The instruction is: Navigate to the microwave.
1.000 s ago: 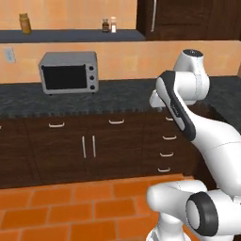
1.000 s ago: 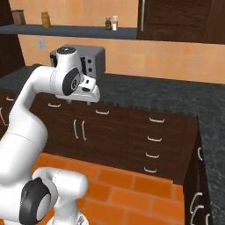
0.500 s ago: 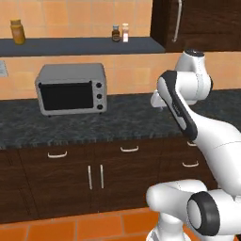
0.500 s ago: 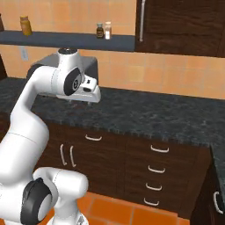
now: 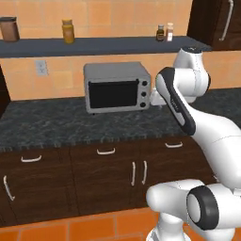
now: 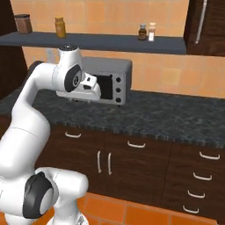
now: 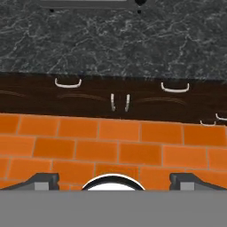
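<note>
Left base view: microwave (image 5: pixel 117 87), grey frame w/ black glass door and round knobs on its right, sits at the back edge of the dark stone counter (image 5: pixel 52 127), against the orange tile wall. Shelf (image 5: pixel 94 45) above it carries jars. Arm folded up in front, just right of the microwave; can't tell gripper state here.

Right base view: microwave (image 6: pixel 117 79) partly behind the arm, at the counter (image 6: pixel 167 118) back edge, under the shelf (image 6: pixel 110 41). Dark cabinets (image 6: pixel 145 167) w/ pale handles below.

Hand view: gripper (image 7: pixel 113 179) fingertips wide apart at bottom, nothing between them. Orange brick floor (image 7: pixel 111 142) below, cabinet fronts (image 7: pixel 88 97), then counter (image 7: pixel 111 40); microwave's bottom edge (image 7: pixel 88 3) at the counter's far edge.
</note>
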You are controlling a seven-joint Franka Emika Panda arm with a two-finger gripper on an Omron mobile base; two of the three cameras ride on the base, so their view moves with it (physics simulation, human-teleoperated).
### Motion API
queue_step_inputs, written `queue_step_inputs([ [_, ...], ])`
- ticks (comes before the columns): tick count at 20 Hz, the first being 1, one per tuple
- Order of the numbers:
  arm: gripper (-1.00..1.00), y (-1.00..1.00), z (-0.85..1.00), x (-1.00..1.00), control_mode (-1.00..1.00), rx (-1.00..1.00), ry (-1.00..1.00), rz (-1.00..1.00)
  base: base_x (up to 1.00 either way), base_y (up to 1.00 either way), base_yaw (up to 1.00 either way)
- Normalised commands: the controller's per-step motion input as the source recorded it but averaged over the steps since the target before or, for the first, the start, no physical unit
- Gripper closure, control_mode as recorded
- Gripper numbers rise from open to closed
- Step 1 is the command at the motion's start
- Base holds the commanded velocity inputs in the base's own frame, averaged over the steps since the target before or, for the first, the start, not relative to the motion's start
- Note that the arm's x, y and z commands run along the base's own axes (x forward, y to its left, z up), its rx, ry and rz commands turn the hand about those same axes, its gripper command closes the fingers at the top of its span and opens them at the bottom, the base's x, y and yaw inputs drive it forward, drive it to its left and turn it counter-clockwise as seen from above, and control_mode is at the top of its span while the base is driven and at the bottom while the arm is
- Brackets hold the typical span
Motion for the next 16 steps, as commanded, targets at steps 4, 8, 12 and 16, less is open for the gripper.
queue_step_inputs([
  [4, -1.00, 0.00, 0.00, 0.00, 1.00, 0.00, 0.00, 0.00, -0.33, 1.00, -0.08],
  [8, -1.00, 0.00, 0.00, 0.00, 1.00, 0.00, 0.00, 0.00, 0.02, 1.00, -0.04],
  [12, -1.00, 0.00, 0.00, 0.00, 1.00, 0.00, 0.00, 0.00, 0.01, 1.00, -0.04],
  [16, -1.00, 0.00, 0.00, 0.00, 1.00, 0.00, 0.00, 0.00, 0.00, 1.00, -0.02],
])
